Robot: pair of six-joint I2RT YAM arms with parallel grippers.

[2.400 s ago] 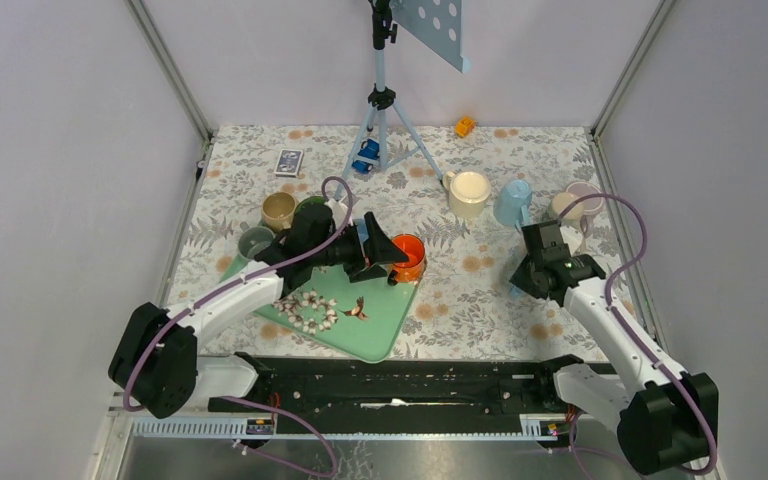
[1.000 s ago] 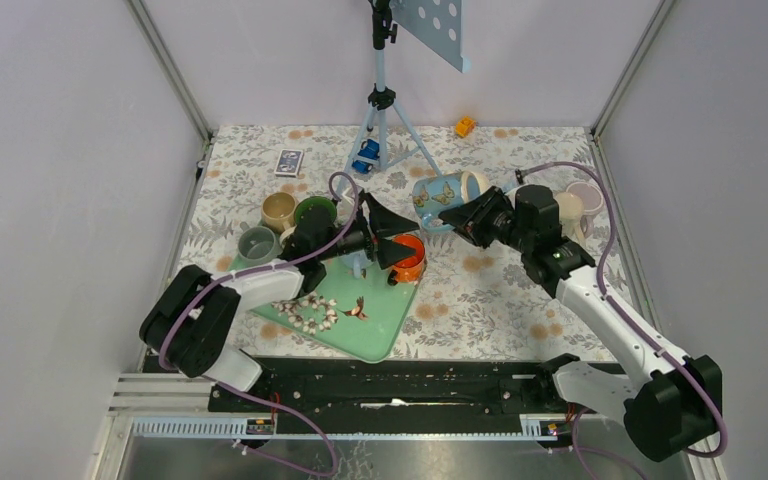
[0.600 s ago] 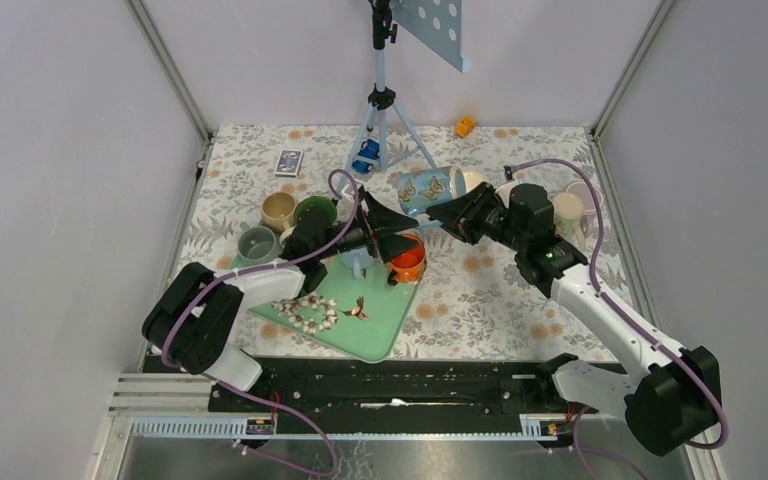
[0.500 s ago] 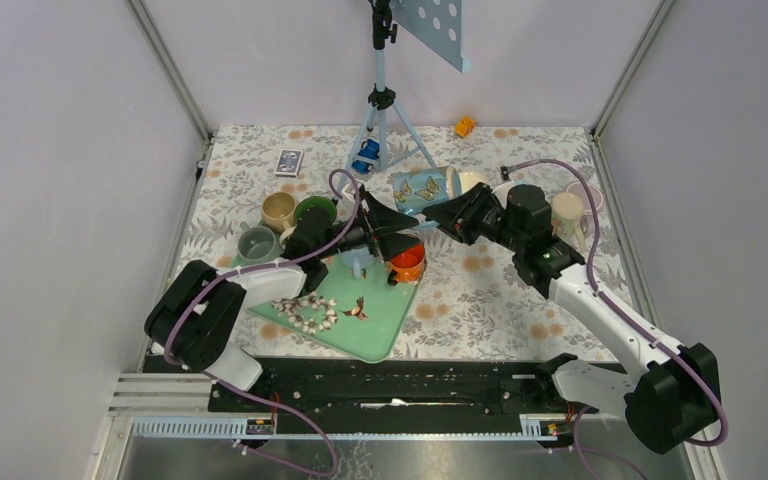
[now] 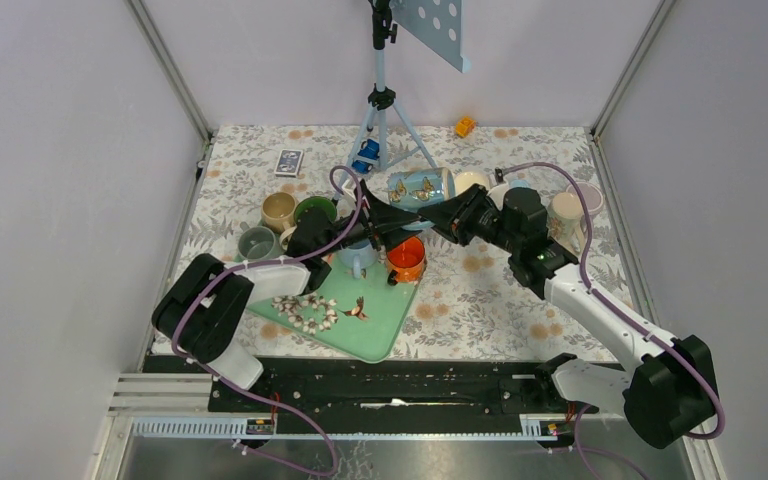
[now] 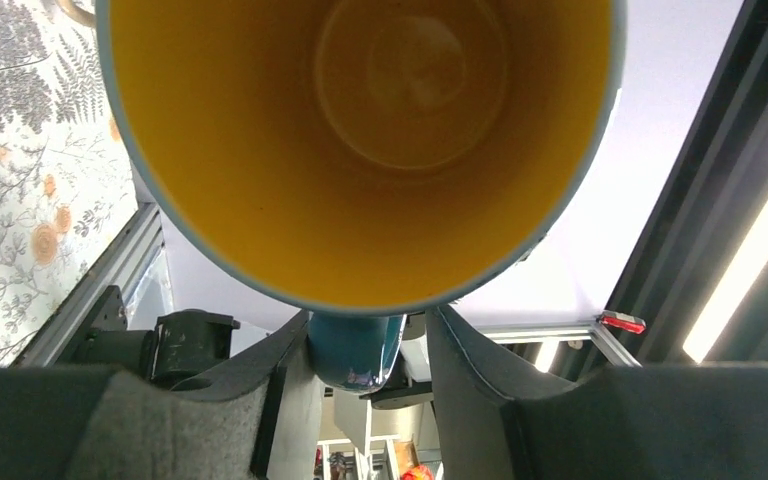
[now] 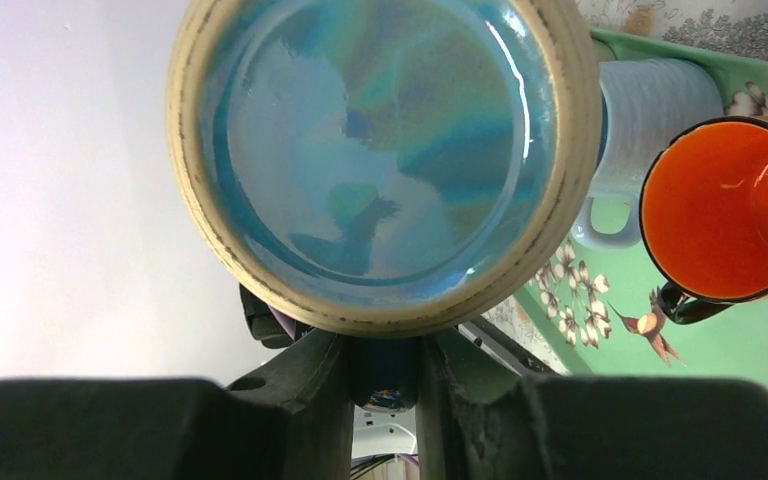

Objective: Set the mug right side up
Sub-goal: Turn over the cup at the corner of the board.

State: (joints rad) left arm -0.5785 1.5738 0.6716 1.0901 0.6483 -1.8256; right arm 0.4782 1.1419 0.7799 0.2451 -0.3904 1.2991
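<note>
The right gripper was seen clamped on the dark-blue handle of the butterfly mug. By that grip the mug was held in the air on its side, with its glazed base turned toward the right wrist and its yellow-lined mouth toward the left. The left gripper was placed around the same handle from the mouth end. Its fingers had been drawn in from a wide spread a second before to a narrow stance flanking the handle, with very little gap left. Whether a hold had been made there could not be told.

Over the last couple of seconds the mug had been lifted from the right side of the floral tablecloth, carried leftward and tipped level. It was now suspended between the two arms, above the back edge of the green tray and near the orange mug standing there.

The turn was judged to be about half done. A handover appeared to be prepared, so that the remaining rotation could be finished by the left arm and the mug set down mouth up.
</note>
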